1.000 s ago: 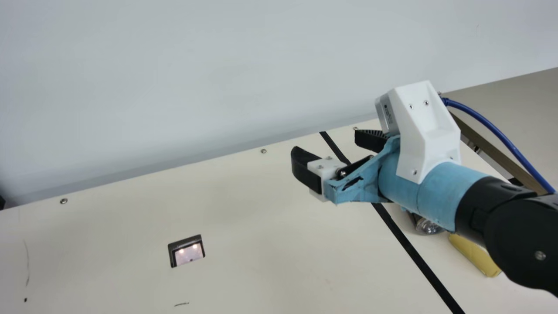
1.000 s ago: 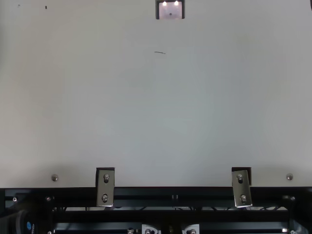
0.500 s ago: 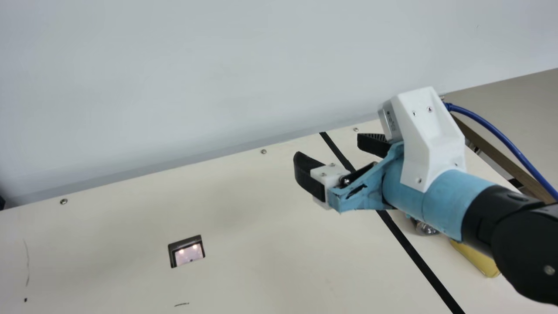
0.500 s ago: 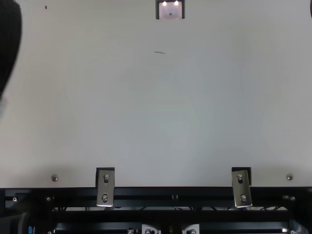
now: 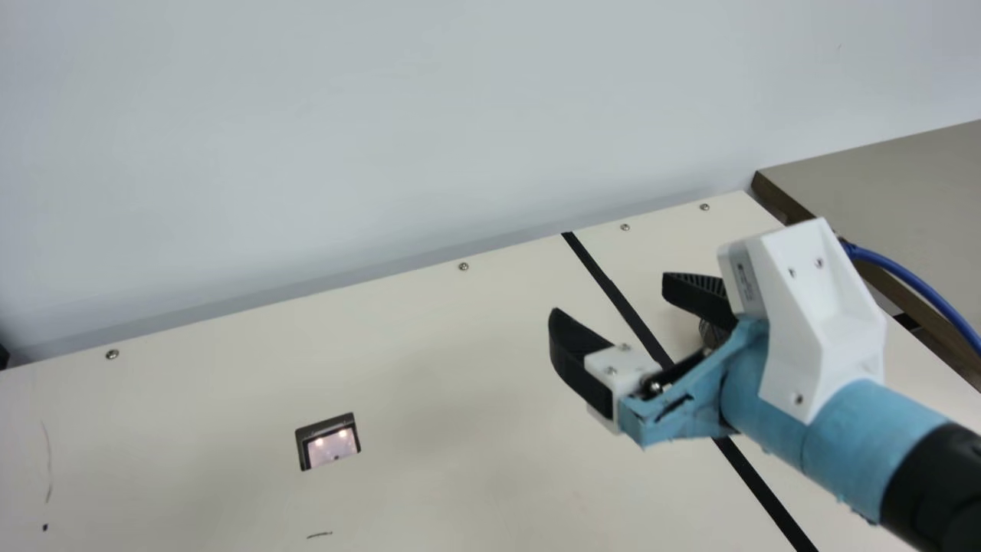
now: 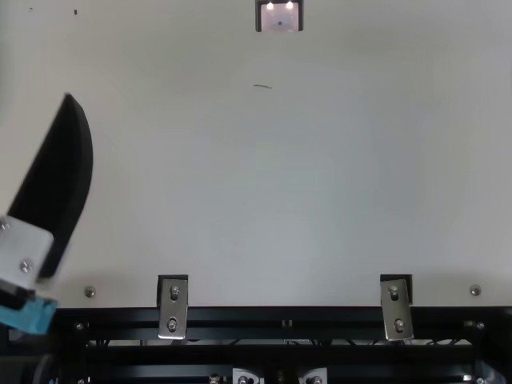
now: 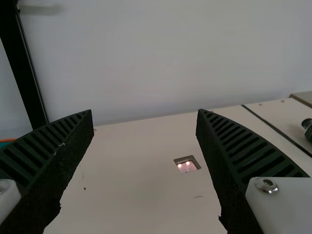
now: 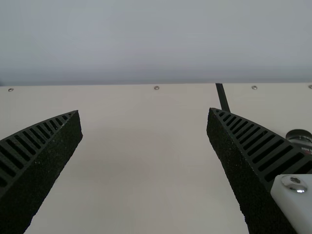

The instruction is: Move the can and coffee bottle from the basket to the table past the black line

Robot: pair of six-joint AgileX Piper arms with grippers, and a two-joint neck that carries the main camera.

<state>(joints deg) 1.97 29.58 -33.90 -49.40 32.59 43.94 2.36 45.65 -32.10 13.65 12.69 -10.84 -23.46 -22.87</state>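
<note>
Hanging wide open and empty, the right gripper [image 5: 612,297] is placed nearer than the spread, empty left gripper [image 7: 145,112] to a dark container [image 8: 298,133], likely a task item, seen rightward on the table [image 5: 429,368] past the black line [image 5: 622,303], long axis unclear.

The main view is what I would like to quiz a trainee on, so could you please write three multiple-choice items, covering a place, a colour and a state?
1. Where is the small framed opening?
A) Left of the black line
B) Right of the black line
C) On the black line

2. What colour is the cable by the right arm?
A) Red
B) Yellow
C) Blue

3. How is the right hand?
A) Shut on a bottle
B) Open
C) Shut on nothing

Key:
1: A, as bare surface separates the opening from the line on its right.
2: C, as the cable curving toward the view's right edge is blue.
3: B, as its two black fingers stand wide apart.
</note>
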